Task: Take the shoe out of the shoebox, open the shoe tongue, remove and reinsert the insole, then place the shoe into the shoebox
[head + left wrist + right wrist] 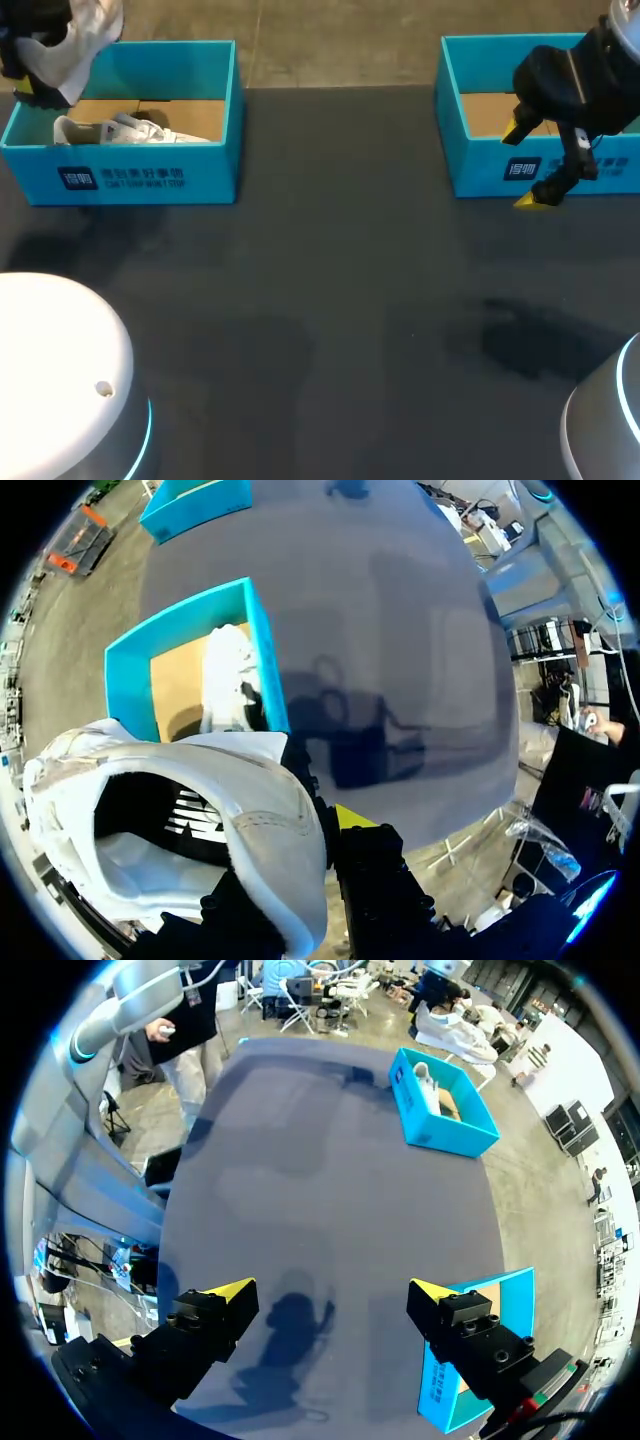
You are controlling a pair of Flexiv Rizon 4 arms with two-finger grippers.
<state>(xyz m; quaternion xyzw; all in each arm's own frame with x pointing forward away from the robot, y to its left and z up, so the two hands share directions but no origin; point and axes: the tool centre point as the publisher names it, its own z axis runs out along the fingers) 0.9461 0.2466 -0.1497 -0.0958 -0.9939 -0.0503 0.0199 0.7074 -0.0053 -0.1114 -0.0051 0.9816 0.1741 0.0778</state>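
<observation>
Dark grey desk (330, 300), viewed from the robot side outward. The rounded white base of the left arm (60, 380) is nearest, at the near left corner.

Right pincer (330, 1290): positioned above the desk at the front wall of the right-hand open turquoise cardboard shoebox (480, 170). Its fingers are spread wide with nothing between them (both yellow tips show in the right wrist view). Brown cardboard shows on that box's floor.

Left pincer (325, 830): raised at the far left, clamped on the rim of the opening of a white low-top sneaker (250, 810). The sneaker hangs clear above the box; only one yellow tip shows beside it.

Beneath it, the left-hand open turquoise cardboard shoebox (150, 175) holds a second white sneaker (120, 130) lying on its brown floor.
</observation>
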